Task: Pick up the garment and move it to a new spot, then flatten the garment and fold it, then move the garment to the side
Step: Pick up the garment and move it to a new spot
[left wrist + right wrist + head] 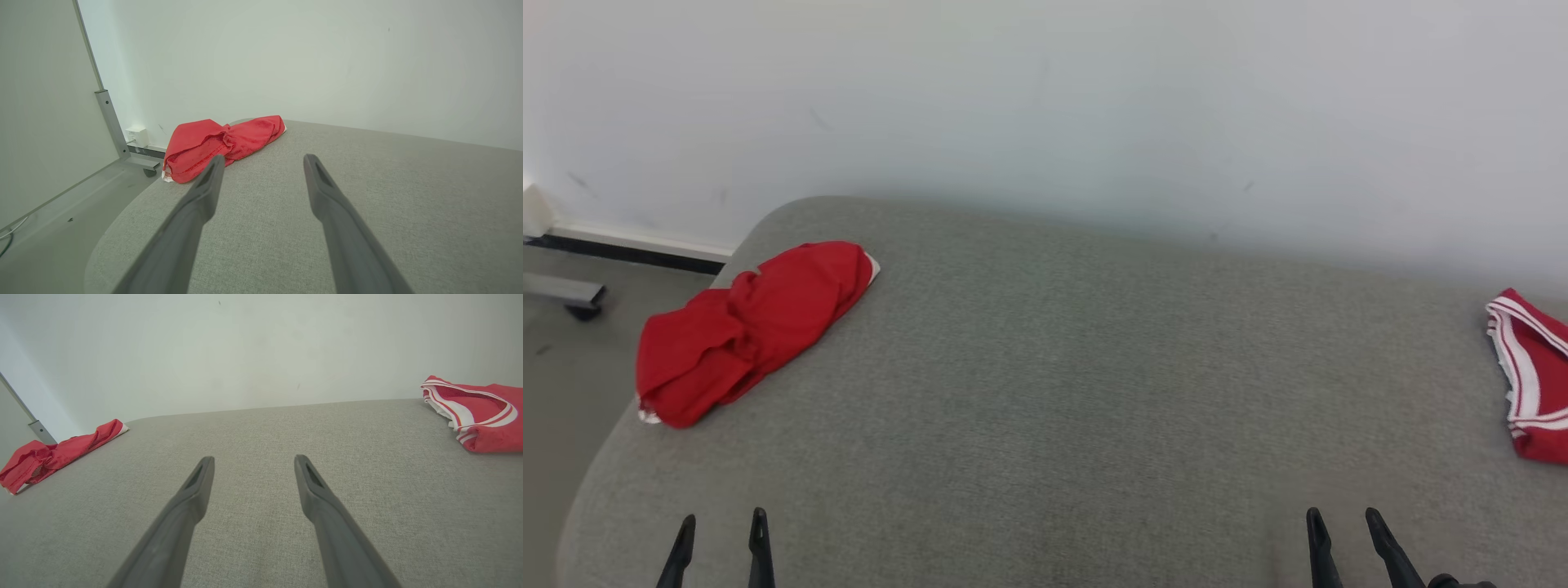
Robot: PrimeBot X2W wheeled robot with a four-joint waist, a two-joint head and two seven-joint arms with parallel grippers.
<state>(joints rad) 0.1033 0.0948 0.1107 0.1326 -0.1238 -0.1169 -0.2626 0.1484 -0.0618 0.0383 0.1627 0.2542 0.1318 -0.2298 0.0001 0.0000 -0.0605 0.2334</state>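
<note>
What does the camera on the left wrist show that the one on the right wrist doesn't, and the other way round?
Left wrist view, not the right: the open left gripper, a white wall box low on the wall, and a small wheel under a metal frame. Right wrist view, not the left: the open right gripper and a striped red garment at the right edge. Both: the crumpled plain red garment lying on the grey cushion, with the white wall behind.
</note>
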